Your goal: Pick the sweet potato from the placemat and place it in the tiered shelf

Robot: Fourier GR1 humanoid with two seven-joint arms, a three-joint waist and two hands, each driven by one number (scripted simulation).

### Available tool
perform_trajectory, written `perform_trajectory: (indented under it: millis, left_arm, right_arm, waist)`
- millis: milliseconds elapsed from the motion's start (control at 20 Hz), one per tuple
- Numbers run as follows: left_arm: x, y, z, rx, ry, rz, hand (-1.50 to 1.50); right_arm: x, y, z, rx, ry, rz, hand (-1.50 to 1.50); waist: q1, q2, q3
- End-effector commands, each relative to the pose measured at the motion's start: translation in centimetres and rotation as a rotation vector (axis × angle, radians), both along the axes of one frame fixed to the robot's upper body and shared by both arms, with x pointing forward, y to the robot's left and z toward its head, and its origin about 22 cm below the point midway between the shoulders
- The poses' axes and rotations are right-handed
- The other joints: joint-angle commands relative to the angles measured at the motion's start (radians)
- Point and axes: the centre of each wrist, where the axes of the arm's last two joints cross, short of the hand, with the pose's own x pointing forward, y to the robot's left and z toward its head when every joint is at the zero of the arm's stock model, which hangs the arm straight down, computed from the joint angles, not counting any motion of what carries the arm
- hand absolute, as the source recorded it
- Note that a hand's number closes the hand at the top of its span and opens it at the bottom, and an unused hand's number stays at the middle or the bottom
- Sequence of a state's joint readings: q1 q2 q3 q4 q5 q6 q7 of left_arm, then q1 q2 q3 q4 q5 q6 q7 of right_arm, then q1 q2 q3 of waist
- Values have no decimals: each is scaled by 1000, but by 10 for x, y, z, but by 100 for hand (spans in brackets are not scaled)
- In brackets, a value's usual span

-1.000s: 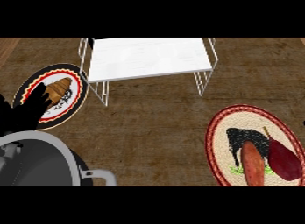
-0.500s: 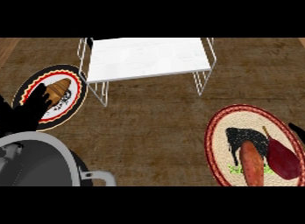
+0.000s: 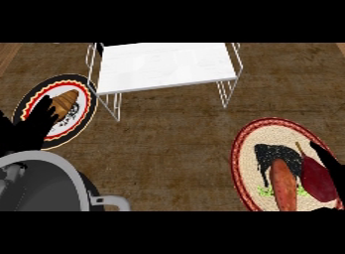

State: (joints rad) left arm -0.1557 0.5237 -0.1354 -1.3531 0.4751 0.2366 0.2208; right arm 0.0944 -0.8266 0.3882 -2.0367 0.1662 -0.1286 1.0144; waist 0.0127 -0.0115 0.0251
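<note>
The orange-brown sweet potato (image 3: pixel 284 185) lies lengthwise on the round red-rimmed placemat (image 3: pixel 250 144) at the lower right, beside a dark red vegetable (image 3: pixel 319 179) and a black patch. My right hand (image 3: pixel 339 171) comes in over the mat's right side, its straight fingers above the dark red vegetable, just right of the sweet potato and not holding it. The white tiered shelf (image 3: pixel 166 65) stands at the top centre, its top surface bare. My left hand (image 3: pixel 18 130) rests open at the left edge, fingers up.
A round black-rimmed plate (image 3: pixel 82 115) with a croissant (image 3: pixel 62 101) sits at the left, partly behind my left hand. A grey metal pot (image 3: pixel 36 182) with a handle fills the lower left corner. Brown wooden counter lies between shelf and placemat.
My right hand has moved in from the right edge, leftward over the placemat towards the sweet potato. The left hand has stayed still.
</note>
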Motion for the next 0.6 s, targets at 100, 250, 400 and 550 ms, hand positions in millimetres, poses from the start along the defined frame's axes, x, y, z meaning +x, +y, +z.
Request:
perform_trajectory:
  millis: [100,250,400,550]
  left_arm:
    - [-22,-30,-43,-62,119,-72,0]
    - [-33,-23,-52,-54,108,-60,0]
    - [-22,-39,-48,-59,115,-55,0]
    - [-12,-36,-31,-32,119,-82,0]
  right_arm:
    - [9,3,-16,-64,28,-54,-150]
    - [3,11,-32,-77,23,-39,-150]
    - [13,4,-36,-70,-14,-32,-150]
    - [28,20,-47,-46,-33,-38,-150]
  waist:
    - [-6,14,-26]
    - [-6,13,-26]
    - [-15,14,-25]
    - [-2,15,-24]
